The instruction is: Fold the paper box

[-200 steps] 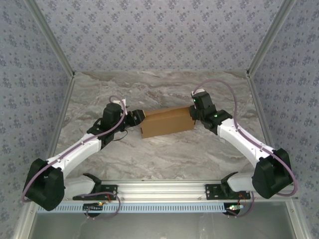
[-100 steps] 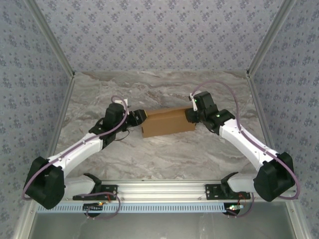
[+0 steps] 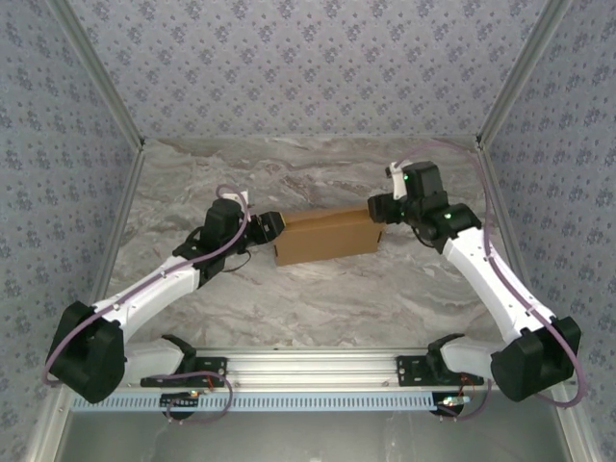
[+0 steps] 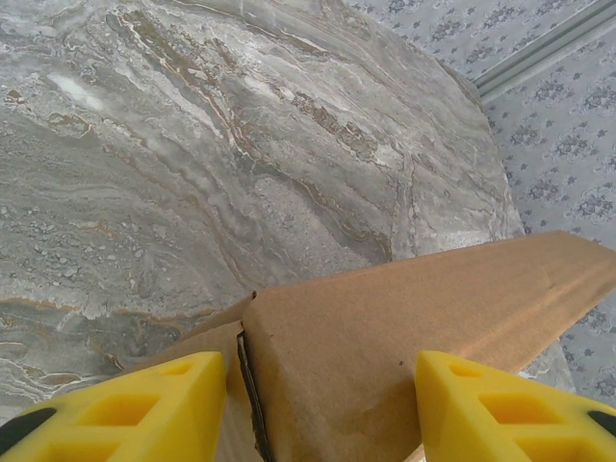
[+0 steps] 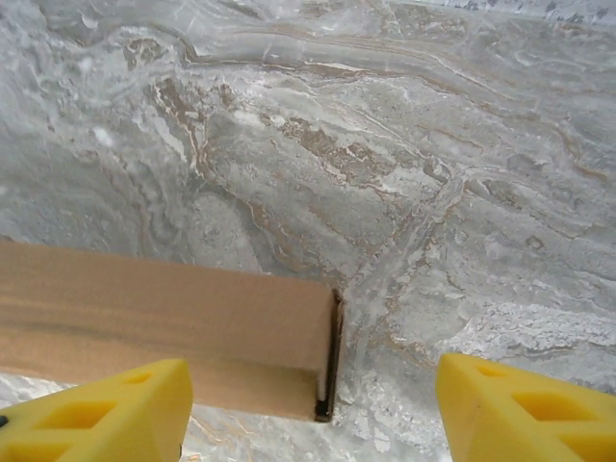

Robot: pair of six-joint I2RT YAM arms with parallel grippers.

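The paper box (image 3: 325, 238) is a closed, flat brown cardboard box lying mid-table, long side running left to right. My left gripper (image 3: 270, 225) is at its left end, open, its yellow fingers (image 4: 144, 409) standing either side of the box's corner (image 4: 404, 327). A dark seam runs down that end of the box. My right gripper (image 3: 380, 210) is open just off the right end. In the right wrist view the box's right end (image 5: 164, 308) lies between and beyond the yellow fingertips (image 5: 115, 414), with a gap to the right finger.
The marble table (image 3: 318, 298) runs around the box. Patterned walls close in the back and both sides (image 3: 308, 67). A metal rail (image 3: 308, 366) with the arm bases lies along the near edge.
The right arm has lifted, so its gripper has come off the top of the box's right end. The left gripper edged slightly toward the box.
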